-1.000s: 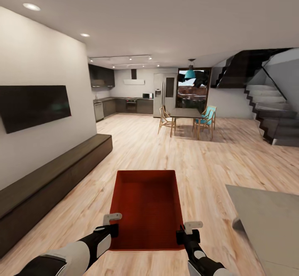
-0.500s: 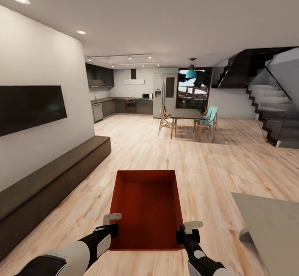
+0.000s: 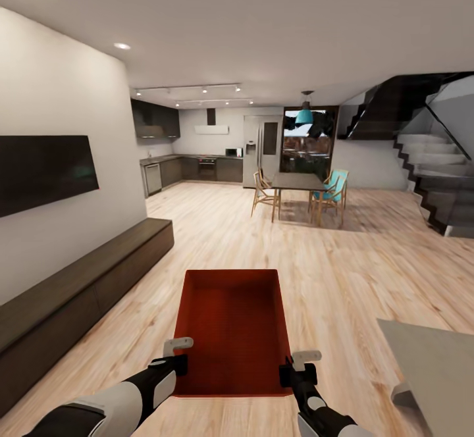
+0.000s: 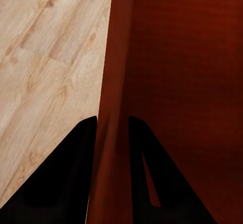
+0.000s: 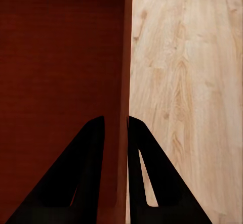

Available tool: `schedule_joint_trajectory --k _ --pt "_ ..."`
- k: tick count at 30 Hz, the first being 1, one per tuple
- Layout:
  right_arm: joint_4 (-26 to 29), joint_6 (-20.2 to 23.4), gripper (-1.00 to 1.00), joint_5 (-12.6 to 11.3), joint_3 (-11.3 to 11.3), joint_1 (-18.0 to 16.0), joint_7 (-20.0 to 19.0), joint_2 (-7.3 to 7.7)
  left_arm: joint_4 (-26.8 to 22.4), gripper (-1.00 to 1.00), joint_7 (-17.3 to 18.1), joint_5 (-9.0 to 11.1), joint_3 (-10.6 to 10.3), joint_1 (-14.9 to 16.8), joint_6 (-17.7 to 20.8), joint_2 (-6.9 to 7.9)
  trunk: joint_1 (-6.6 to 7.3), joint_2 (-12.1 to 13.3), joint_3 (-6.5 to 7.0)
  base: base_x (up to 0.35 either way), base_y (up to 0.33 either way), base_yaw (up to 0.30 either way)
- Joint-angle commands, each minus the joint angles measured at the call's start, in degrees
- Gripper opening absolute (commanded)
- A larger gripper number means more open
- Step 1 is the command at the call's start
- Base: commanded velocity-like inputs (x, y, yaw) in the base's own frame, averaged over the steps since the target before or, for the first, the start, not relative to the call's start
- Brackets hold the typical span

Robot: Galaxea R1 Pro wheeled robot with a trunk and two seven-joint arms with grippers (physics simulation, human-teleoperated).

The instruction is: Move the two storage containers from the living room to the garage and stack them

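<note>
One orange-red storage container [image 3: 232, 332] hangs in front of me above the light wood-plank floor [image 3: 342, 272] of the living room, held level between both arms. My left gripper [image 3: 179, 358] is shut on its left wall [image 4: 112, 107], one dark finger on each side. At the opposite side my right gripper [image 3: 289, 368] is shut on the right wall [image 5: 124, 97] in the same way. The bin is lidless and nothing lies inside it.
A long dark low bench [image 3: 79, 292] and a wall-mounted TV [image 3: 39, 170] run along the left. A grey low table [image 3: 434, 371] juts in at the lower right. Ahead stand a dining table with chairs [image 3: 299, 193], a kitchen [image 3: 197, 160] and a staircase [image 3: 434, 174].
The whole view has shifted: bench and TV slid left, the grey table slid right and lower, the dining area drew slightly nearer. The container and both grippers kept their places in the picture.
</note>
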State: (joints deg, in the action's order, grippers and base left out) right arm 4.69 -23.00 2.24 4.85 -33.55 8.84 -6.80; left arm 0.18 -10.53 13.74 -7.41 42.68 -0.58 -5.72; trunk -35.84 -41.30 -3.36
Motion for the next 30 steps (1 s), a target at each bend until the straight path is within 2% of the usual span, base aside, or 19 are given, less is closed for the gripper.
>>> schedule_joint_trajectory --k 1,8,30 --pt "-0.52 -0.29 -1.00 -1.01 0.42 -0.02 0.79 0.34 -0.20 -1.00 -0.72 0.05 2.57 0.12 -0.12 0.36 -0.05 -0.08 -0.09 0.321 0.000 0.000" --pt "-0.51 -0.30 -1.00 -1.01 0.42 -0.02 0.82 0.34 -0.18 -1.00 -0.72 0.05 2.57 0.12 -0.12 0.36 -0.05 -0.08 -0.09 0.321 0.000 -0.106" --pt "-0.52 -0.30 -1.00 -1.01 0.38 -0.02 0.83 0.37 -0.18 -1.00 -0.72 0.05 2.57 0.12 -0.12 0.36 -0.05 -0.08 -0.09 0.321 0.000 -0.235"
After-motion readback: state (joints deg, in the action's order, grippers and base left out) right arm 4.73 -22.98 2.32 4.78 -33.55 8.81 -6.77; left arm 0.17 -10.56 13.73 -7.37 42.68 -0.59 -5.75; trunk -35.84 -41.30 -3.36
